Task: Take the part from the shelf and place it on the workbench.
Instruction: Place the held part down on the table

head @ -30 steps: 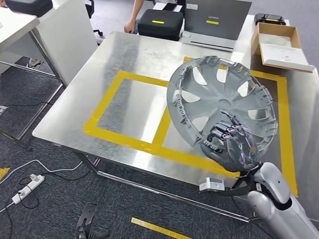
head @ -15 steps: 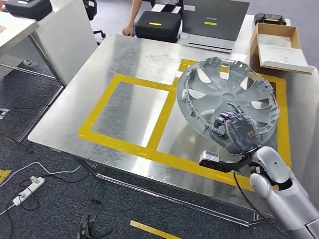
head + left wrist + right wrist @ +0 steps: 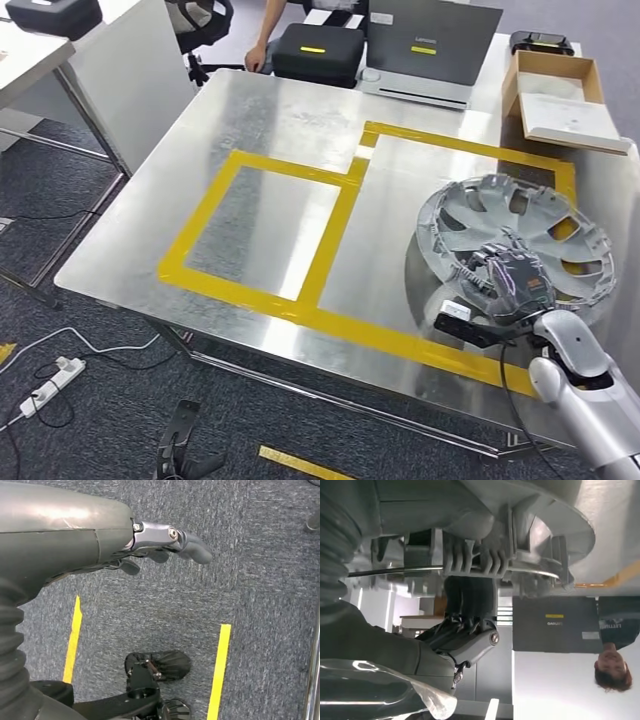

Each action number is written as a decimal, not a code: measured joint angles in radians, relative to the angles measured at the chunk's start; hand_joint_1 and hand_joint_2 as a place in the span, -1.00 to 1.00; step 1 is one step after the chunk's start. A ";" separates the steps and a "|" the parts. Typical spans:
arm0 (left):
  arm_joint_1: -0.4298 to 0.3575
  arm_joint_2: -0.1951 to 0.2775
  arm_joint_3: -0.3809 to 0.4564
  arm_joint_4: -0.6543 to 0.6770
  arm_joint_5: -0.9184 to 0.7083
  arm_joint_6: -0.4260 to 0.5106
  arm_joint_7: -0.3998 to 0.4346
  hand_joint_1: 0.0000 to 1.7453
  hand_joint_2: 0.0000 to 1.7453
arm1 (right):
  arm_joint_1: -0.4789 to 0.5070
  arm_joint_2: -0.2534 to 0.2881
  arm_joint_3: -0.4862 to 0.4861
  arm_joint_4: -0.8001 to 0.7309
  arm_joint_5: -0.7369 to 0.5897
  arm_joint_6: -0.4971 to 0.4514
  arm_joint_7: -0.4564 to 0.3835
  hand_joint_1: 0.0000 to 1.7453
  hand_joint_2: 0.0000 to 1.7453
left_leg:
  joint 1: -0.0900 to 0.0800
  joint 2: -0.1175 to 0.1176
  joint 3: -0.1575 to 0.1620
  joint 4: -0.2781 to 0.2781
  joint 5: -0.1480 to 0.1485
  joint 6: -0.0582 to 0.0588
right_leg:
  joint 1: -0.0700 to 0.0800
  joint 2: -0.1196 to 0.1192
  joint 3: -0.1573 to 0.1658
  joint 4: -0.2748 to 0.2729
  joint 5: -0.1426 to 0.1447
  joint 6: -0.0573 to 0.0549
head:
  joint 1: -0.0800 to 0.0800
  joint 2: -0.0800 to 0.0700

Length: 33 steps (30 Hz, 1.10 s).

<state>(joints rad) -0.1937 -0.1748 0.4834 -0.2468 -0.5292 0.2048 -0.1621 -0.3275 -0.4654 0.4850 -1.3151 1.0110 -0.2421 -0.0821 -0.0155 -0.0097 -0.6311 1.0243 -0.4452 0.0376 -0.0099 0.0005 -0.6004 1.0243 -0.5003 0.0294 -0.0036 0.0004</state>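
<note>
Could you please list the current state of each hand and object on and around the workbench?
Hubcap: inner side up, low over the workbench, gripped at its near rim.
Right hand: grips the hubcap.
Left hand: holds nothing, hangs over the carpet.
Workbench: marked with yellow tape rectangles.
Cardboard box: open.
Black case: closed.
</note>
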 joint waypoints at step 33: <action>0.006 0.002 0.001 0.000 0.021 0.033 0.000 -1.00 -1.00 | 0.240 0.133 -0.234 -0.288 -0.297 -0.108 -0.175 -1.00 -1.00 | 0.019 -0.013 0.058 -0.022 -0.024 -0.004 | -0.012 0.041 -0.050 0.061 -0.013 0.015 | 0.007 0.000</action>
<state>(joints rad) -0.1881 -0.1726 0.4845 -0.2468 -0.5081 0.2377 -0.1625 -0.0878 -0.3326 0.2509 -1.6036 0.7143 -0.3504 -0.2566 0.0039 -0.0226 -0.5735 1.0021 -0.4687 0.0334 -0.0216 0.0417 -0.6507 1.0851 -0.5136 0.0449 0.0036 0.0004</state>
